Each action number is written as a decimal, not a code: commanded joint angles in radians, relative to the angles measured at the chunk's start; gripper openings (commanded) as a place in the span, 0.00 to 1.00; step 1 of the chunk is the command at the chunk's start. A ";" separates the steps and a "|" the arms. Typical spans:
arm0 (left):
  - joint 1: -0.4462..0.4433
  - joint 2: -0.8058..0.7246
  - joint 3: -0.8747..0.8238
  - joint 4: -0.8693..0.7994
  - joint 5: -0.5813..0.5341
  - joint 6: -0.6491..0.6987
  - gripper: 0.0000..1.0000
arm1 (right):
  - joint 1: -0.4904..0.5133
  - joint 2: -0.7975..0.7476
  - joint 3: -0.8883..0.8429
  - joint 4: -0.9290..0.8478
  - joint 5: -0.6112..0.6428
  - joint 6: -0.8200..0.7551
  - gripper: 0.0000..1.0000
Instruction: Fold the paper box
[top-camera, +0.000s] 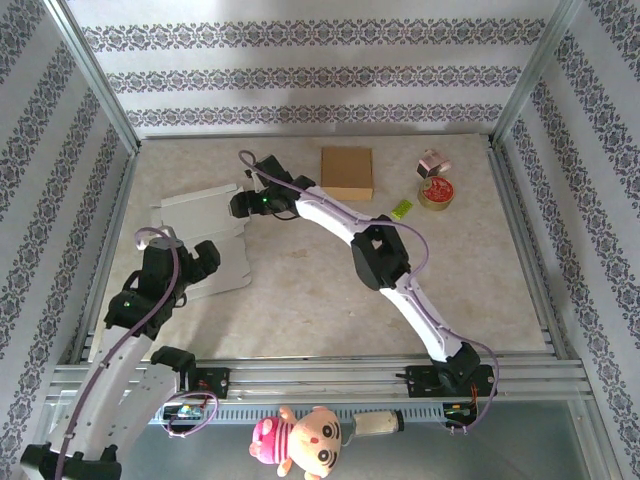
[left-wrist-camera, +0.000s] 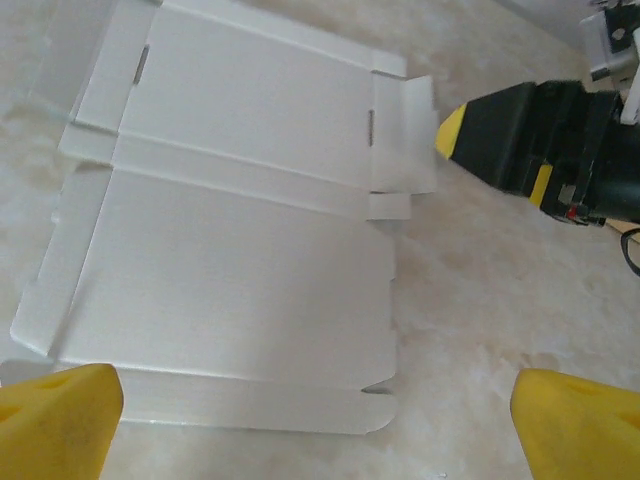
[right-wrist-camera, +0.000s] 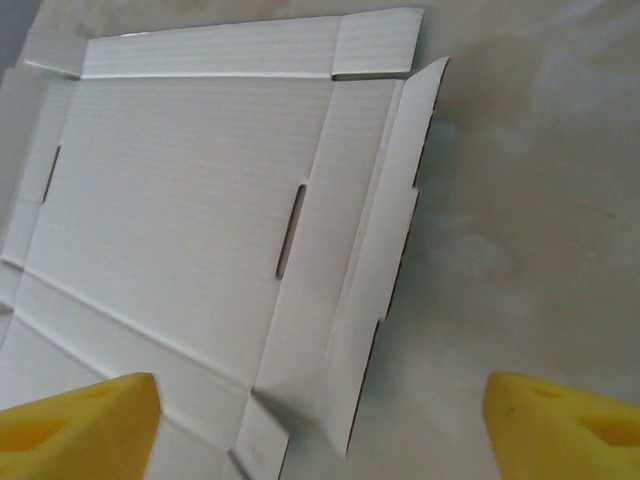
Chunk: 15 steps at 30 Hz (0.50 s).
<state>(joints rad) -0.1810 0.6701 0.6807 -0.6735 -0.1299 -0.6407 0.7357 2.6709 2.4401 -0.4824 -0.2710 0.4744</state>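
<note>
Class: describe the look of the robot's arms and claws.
Left arm and right arm: white shells, black joints, a lilac cable looped along each, a green light near each wrist. Left claw and right claw: black, with yellow wedge fingertips.

Odds and ends line the far side of a marble-patterned bench (top-camera: 300, 310).
A closed brown cardboard box (top-camera: 347, 172) sits near the back. To its right are a small pink cube (top-camera: 433, 163), a round red-topped tin (top-camera: 437, 193) just beside the cube, and a green slip (top-camera: 401, 209) nearer the box. A pink-clothed plush doll (top-camera: 300, 440) lies beyond the bench's near edge, and floral-striped wallpaper (top-camera: 300, 75) lines the enclosure.
</note>
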 joint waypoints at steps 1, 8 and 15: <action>0.031 0.021 -0.002 0.032 0.073 -0.028 0.99 | 0.015 0.073 0.119 -0.061 -0.023 0.028 0.73; 0.056 0.011 0.004 0.051 0.077 -0.021 1.00 | 0.026 0.119 0.149 -0.040 -0.024 0.059 0.37; 0.114 0.030 0.018 0.064 0.184 -0.004 1.00 | 0.002 -0.122 -0.088 -0.026 -0.090 -0.072 0.01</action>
<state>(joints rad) -0.0944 0.6922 0.6804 -0.6434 -0.0082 -0.6590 0.7479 2.7232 2.4668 -0.5079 -0.3088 0.4816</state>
